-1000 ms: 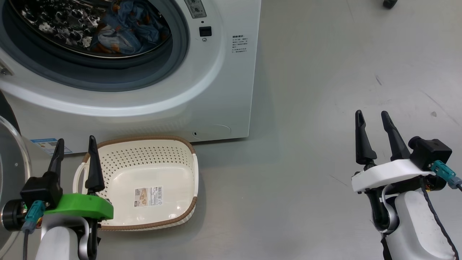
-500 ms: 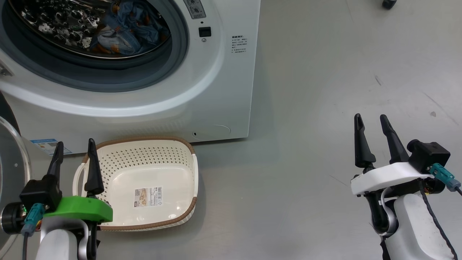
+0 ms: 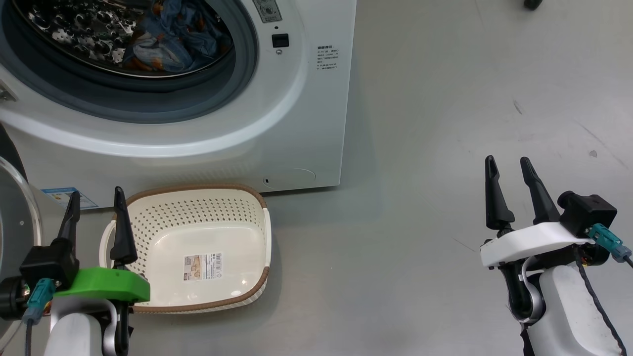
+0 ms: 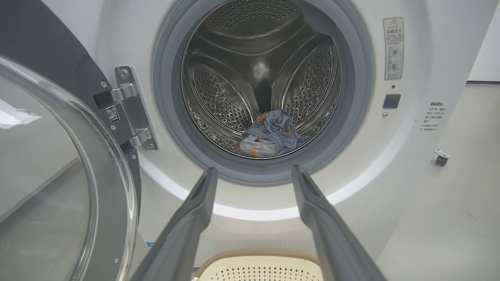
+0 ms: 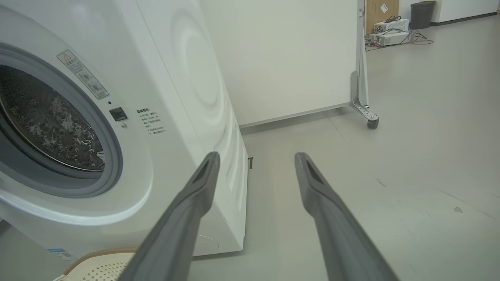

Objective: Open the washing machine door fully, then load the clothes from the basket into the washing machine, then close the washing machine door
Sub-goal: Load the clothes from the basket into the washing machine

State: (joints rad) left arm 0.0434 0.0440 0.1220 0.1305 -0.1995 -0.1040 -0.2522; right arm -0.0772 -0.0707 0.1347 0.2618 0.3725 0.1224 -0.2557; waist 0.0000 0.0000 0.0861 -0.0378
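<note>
The washing machine [image 3: 296, 123] stands with its drum open, and the clothes [image 3: 168, 39] lie in a blue heap inside the drum [image 4: 269, 134]. Swung out to the left is the washing machine door [image 3: 15, 212], whose clear glass dome fills the left of the left wrist view [image 4: 58, 175]. On the floor in front of the machine sits the basket [image 3: 198, 188], with only its label sticker inside. My left gripper [image 3: 96, 192] is open above the basket's left handle, with nothing between its fingers [image 4: 254, 168]. Far to the right, over bare floor, my right gripper [image 3: 506, 159] is open with nothing in it [image 5: 257, 154].
A white partition panel [image 5: 361, 58] on caster wheels stands behind the machine's right side; one caster [image 3: 533, 4] shows at the top right. Boxes and a dark bin [image 5: 422, 13] are far off. Grey floor spreads wide to the machine's right.
My left gripper has drifted a little to the left, towards the door. The right gripper has sunk slightly. Basket, clothes and door have not moved.
</note>
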